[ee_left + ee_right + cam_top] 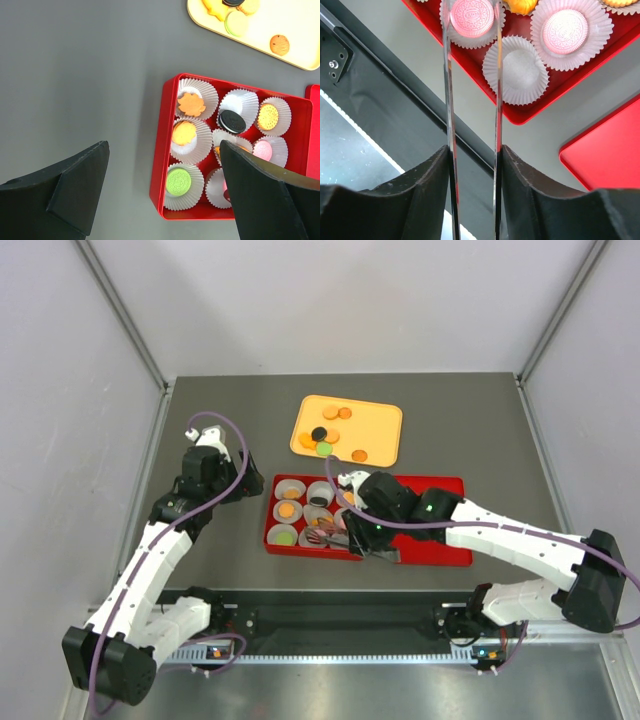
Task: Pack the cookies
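Right claw (471, 7) clamps a pair of tongs (471, 19) above the red box's (159, 165) paper cups (517, 70); left claw (162, 147) hangs apart nearby.

On the tabletop (230, 410) the tray (385, 420) lies at 12 o'clock, with loose cookies (337, 413) on it. The box (268, 525) lies at its 6 o'clock, with paper cups (207, 90) in rows inside, most holding a cookie. The lid (432, 552) lies just beside the box at 3 o'clock. The left gripper (232, 488) is at the box's 9 o'clock and the right gripper (472, 20) is above its 5 o'clock corner.
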